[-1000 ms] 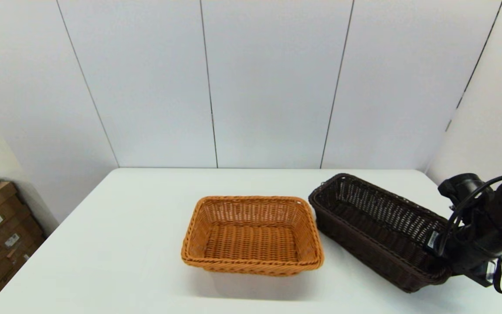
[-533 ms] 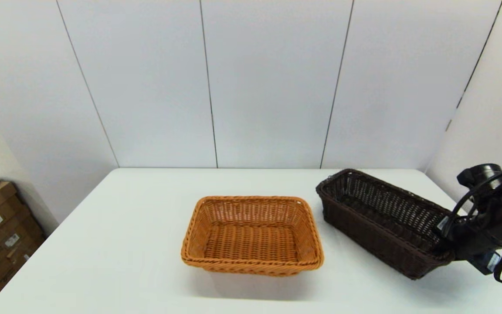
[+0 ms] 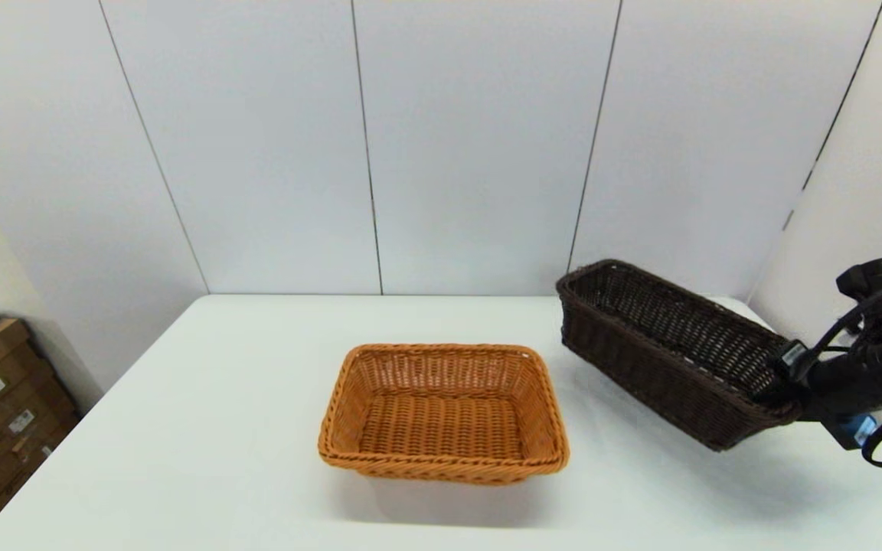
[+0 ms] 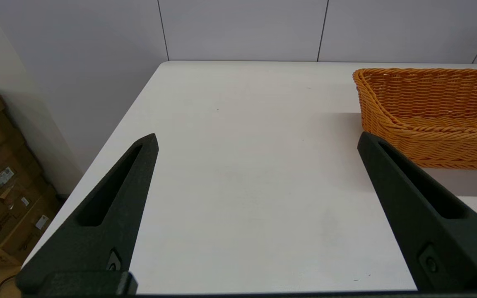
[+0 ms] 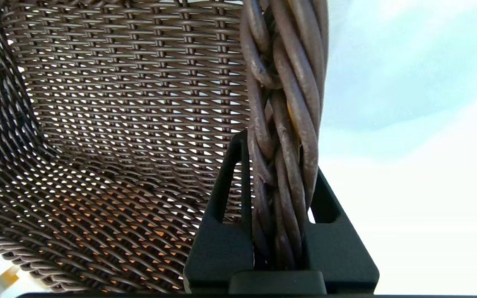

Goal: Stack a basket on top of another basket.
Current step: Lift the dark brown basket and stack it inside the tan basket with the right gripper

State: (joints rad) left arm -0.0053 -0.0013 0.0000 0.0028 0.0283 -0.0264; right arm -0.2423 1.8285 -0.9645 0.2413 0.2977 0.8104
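Right pincer (image 3: pixel 782 390) clamped on dark basket (image 3: pixel 663 352) rim, now lifted higher off table (image 3: pixel 219 428)

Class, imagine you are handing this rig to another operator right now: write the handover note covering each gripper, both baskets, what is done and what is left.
Right gripper: shut on the braided rim of the dark brown basket, at the table's right side.
Left gripper: open, idle above bare table left of the orange-tan basket.
Dark brown basket: held clear of the table and tilted, its far end high.
Orange-tan basket: upright and empty at the table's middle.
Done: grasp and lift.
Left: carry the dark basket leftward over the orange-tan one, level it, lower it in, release.
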